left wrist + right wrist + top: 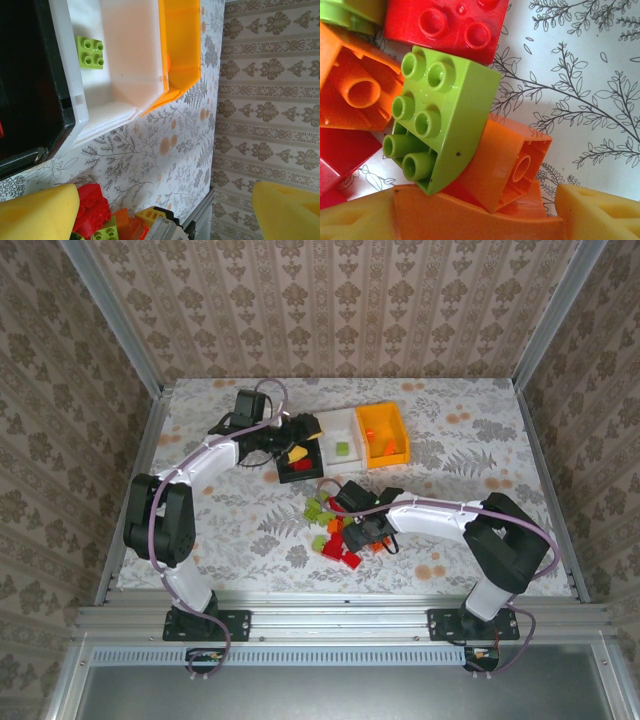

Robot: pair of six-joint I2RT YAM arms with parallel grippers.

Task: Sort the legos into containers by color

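Note:
The containers stand in a row: black bin [283, 476], white bin [340, 425], orange bin [383, 418]. A red lego [300, 464] lies in the black bin, a green one [342, 449] in the white and orange ones [390, 448] in the orange. My left gripper [296, 452] hangs open over the black bin, nothing between its yellow pads [40, 215]. The loose pile of legos [335, 530] lies in front of the bins. My right gripper [475, 222] is down in it, shut on a curved orange lego [470, 215]. A green lego [445, 120] leans on another orange one [515, 165].
Metal rails [330, 620] edge the table at the front and sides. Patterned walls [330, 300] close in the back and both sides. The left wrist view has the white bin [125, 60] with its green brick [90, 52], beside the orange bin [182, 45].

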